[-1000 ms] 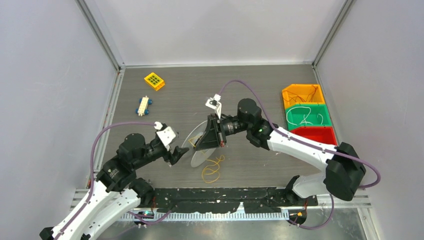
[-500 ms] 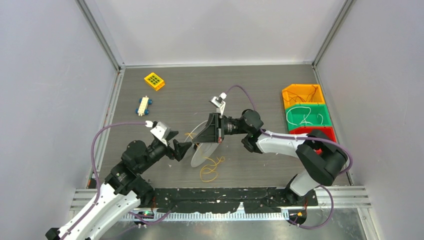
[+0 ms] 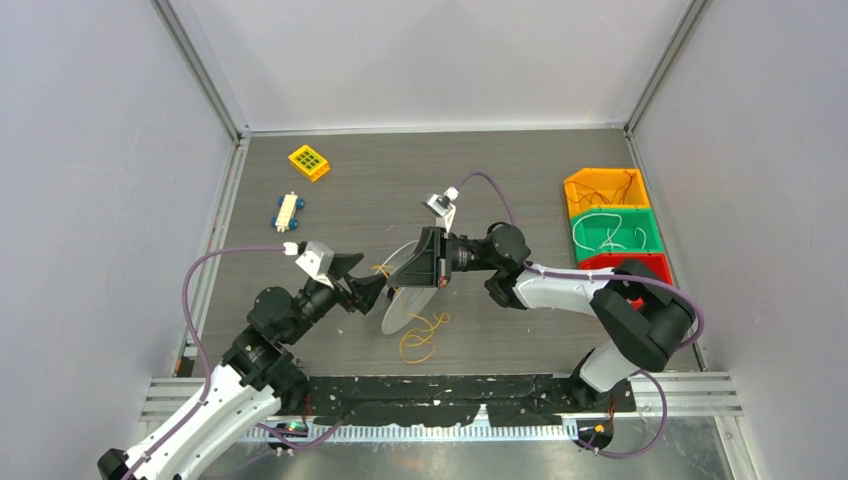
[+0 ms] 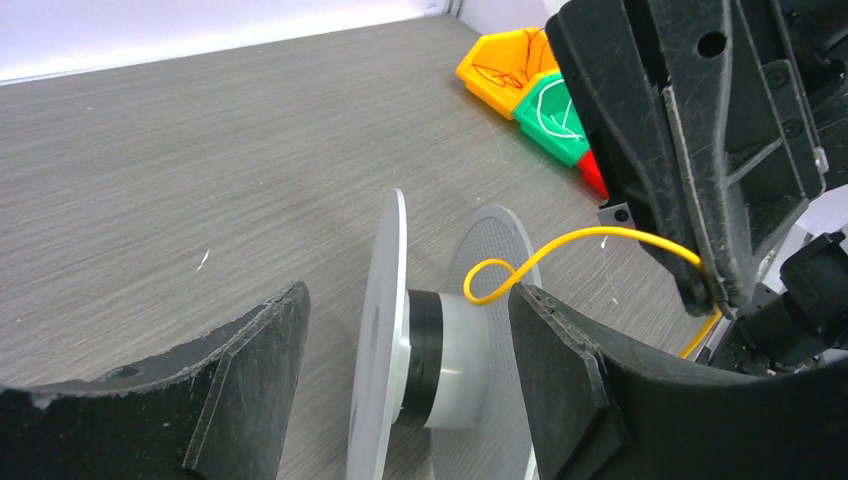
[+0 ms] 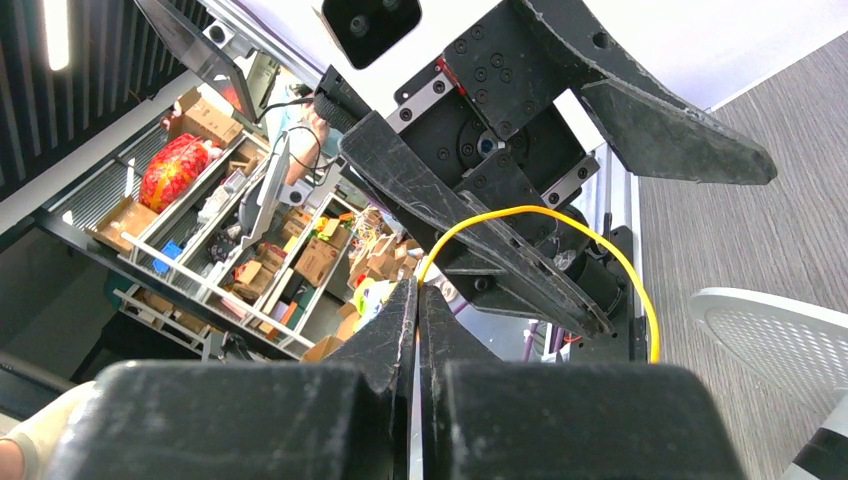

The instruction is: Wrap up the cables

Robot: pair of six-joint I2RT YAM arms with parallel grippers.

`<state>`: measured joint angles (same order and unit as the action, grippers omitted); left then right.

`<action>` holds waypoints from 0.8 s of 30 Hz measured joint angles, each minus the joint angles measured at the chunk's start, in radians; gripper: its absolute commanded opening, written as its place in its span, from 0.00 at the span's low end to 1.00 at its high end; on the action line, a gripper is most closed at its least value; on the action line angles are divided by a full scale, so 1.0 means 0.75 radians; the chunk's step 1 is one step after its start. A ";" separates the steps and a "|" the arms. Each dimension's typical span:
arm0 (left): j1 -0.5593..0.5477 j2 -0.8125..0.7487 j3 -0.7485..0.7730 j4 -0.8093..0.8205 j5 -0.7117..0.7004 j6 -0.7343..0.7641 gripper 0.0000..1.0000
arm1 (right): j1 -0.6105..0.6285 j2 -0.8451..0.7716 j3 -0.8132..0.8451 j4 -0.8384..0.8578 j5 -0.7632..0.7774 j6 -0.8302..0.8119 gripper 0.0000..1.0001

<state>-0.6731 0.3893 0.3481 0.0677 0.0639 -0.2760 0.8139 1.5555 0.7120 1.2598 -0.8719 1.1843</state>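
Observation:
The yellow-orange wire (image 3: 422,340) lies in loose loops on the table below a white two-disc spool (image 3: 397,314). One end rises to my right gripper (image 3: 399,284), which is shut on it above the spool. In the right wrist view the wire (image 5: 545,213) arcs out from the closed right gripper (image 5: 418,290). My left gripper (image 3: 368,281) is open just left of the spool. In the left wrist view my left gripper (image 4: 405,345) has its jaws on either side of the spool (image 4: 440,350), not touching it, and the wire (image 4: 585,241) loops above the hub.
Orange (image 3: 603,190), green (image 3: 615,232) and red (image 3: 628,268) bins stand at the right, with thin wires in the first two. A yellow block (image 3: 309,161) and a white toy with blue wheels (image 3: 288,211) lie at the back left.
My left gripper has moved slightly toward the back, still beside the spool. My right arm has folded in, and its gripper stays shut on the wire over the spool.

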 measured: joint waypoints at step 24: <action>0.000 0.079 -0.094 0.255 0.013 -0.052 0.70 | -0.004 0.012 -0.055 0.037 0.020 0.002 0.06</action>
<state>-0.6731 0.4488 0.2775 0.2592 0.0734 -0.3149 0.8112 1.5646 0.6708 1.2873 -0.8566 1.1854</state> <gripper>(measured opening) 0.707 0.064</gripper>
